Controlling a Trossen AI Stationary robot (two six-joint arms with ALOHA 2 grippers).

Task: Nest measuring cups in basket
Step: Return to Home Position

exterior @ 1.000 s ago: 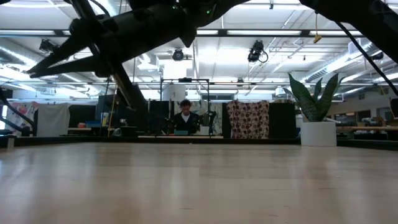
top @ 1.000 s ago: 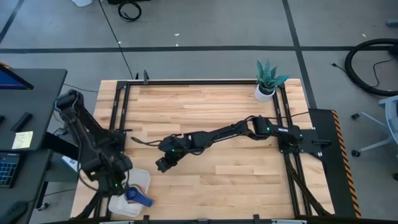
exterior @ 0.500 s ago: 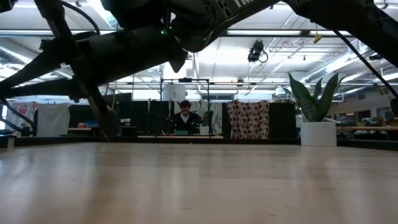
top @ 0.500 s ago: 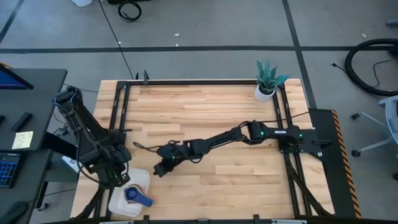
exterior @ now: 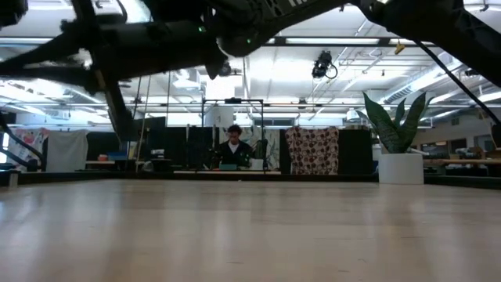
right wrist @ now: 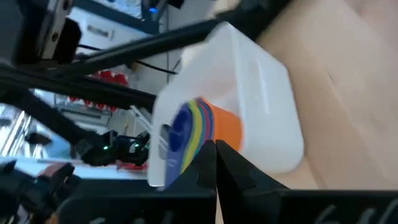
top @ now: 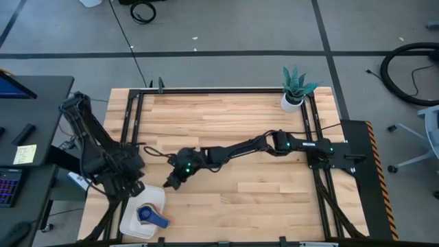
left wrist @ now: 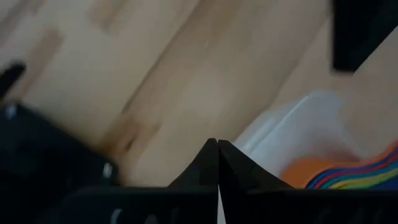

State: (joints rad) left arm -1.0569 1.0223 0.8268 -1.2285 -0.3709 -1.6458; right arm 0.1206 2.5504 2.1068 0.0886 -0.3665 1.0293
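One basket [top: 152, 199], one nested stack of measuring cups [top: 147, 215], one potted plant [top: 295, 86], one person [exterior: 232, 145], two arms [top: 96, 147] [top: 240, 147].

A pale honey-coloured wooden table [top: 233, 116], striped lengthwise with butcher-block planks, is edged by a black metal frame [top: 219, 90] and stands on a grey floor [top: 226, 27] crossed by dark lines. The basket [top: 158, 197] is plain white. The measuring cups [top: 149, 215] in it show dark blue from above, while from the side the stack reads as thin bands of dark blue, lighter blue, green and yellow beside a wide orange one. The left arm [top: 96, 147] and right arm [top: 240, 147] are black with tiny green lights, and the plant [top: 296, 81] is blue-green in a white pot [top: 291, 103].
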